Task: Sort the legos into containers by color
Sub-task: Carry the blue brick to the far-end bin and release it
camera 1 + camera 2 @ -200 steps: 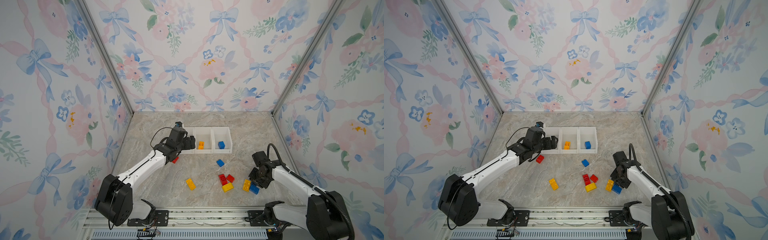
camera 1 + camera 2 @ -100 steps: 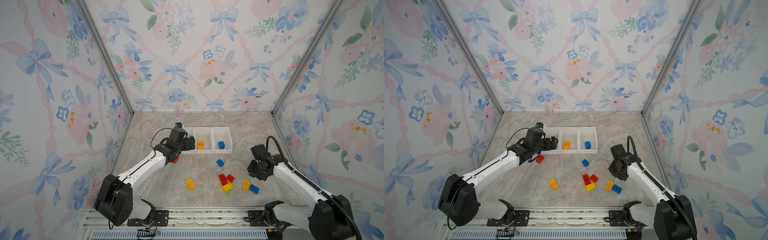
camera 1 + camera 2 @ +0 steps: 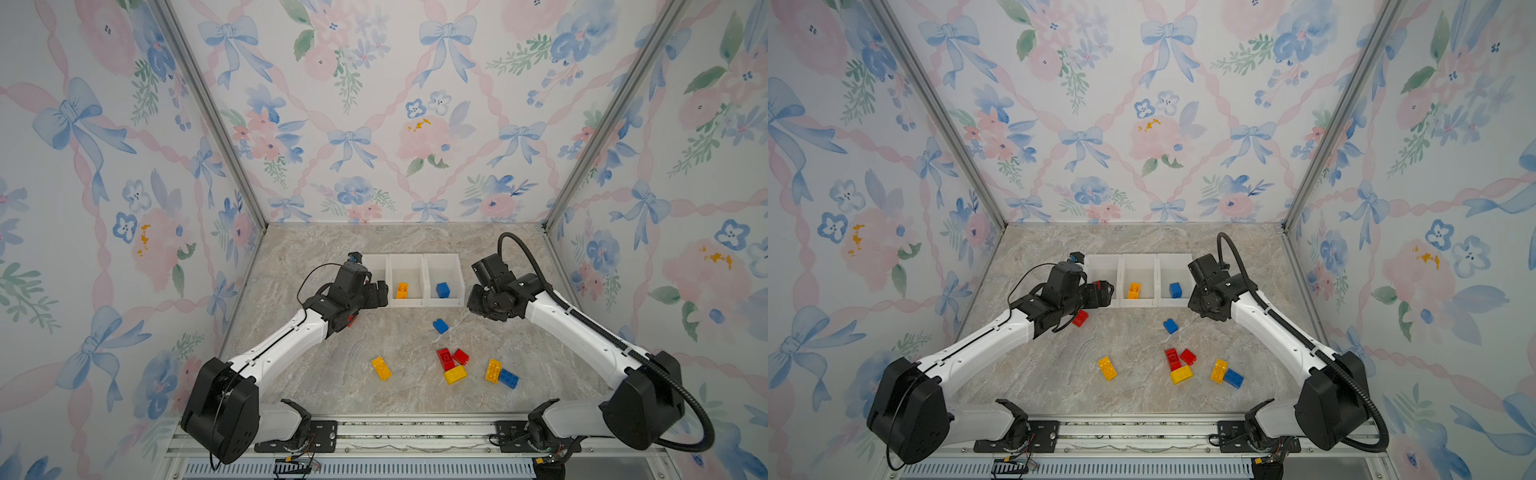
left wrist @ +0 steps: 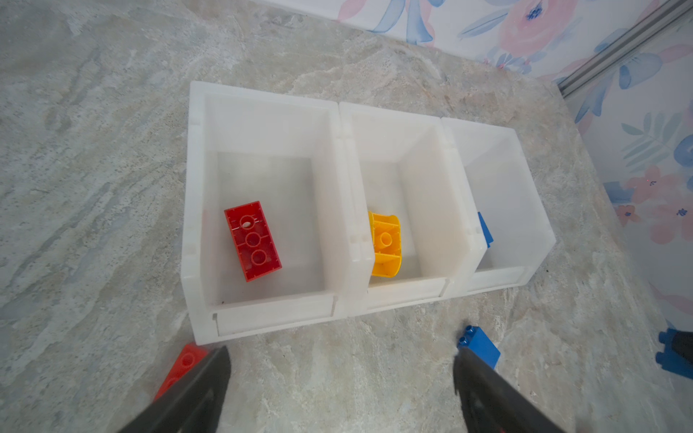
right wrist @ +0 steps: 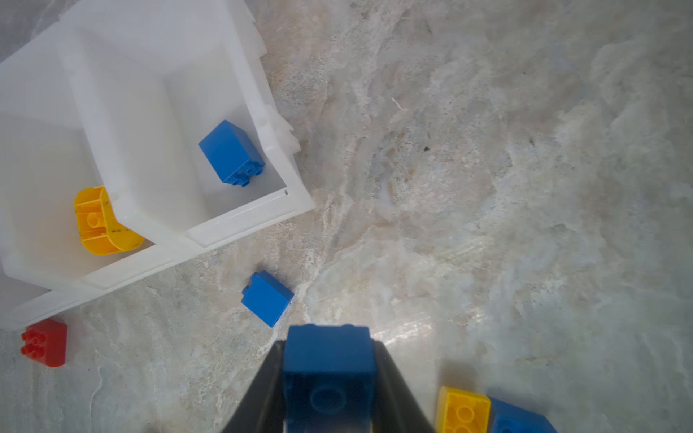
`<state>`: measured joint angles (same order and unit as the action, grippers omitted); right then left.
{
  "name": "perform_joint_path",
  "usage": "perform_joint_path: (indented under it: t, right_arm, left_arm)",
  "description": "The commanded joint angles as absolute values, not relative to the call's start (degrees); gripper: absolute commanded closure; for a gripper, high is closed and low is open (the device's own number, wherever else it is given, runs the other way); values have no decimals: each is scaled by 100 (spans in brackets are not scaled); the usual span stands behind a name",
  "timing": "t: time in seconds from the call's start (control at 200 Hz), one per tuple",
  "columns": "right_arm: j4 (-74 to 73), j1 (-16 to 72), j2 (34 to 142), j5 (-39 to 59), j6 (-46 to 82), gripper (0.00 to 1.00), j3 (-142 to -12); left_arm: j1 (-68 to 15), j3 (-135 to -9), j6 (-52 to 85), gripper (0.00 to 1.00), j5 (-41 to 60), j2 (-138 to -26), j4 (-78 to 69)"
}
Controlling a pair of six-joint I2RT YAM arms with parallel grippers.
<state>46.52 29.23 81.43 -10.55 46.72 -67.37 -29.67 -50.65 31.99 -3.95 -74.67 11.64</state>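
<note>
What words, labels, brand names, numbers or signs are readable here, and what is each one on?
No readable text anywhere.
Tiny dark mark on the containers' front rim: too small to read.
Red lego inside the containers: bare tubes, no legible brand.
Wallpaper: bows and flowers only.

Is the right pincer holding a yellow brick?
No, the right pincer is clamped on a blue brick, as the right wrist view shows.

Three joined white bins [image 4: 262,108] with red brick [image 4: 252,240], yellow brick [image 4: 386,243], blue brick [image 5: 231,152], one apiece; loose bricks [image 3: 381,368] in front
</note>
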Motion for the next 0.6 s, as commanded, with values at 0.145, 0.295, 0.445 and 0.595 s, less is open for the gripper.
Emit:
perform_joint_path:
  t: [0.145, 0.295, 0.445, 0.595]
  right_arm:
    - [4292, 3050, 9093, -917, 4141, 68, -7644]
    - [4158, 3041, 9796, -897, 3864, 68, -8261]
    - [4097, 2950, 10480, -751, 3679, 68, -8837]
    - [4047, 2827, 11114, -608, 3618, 68, -9357]
  left_arm:
    - [-2953, -4670, 3398, 5, -367, -6957, 1133]
    - [-2957, -4462, 3493, 5, -369, -6744, 1134]
    - [-2953, -4319, 3584, 5, -368, -6575, 1134]
    - [-2953, -4178, 3657, 4, -419, -6379, 1134]
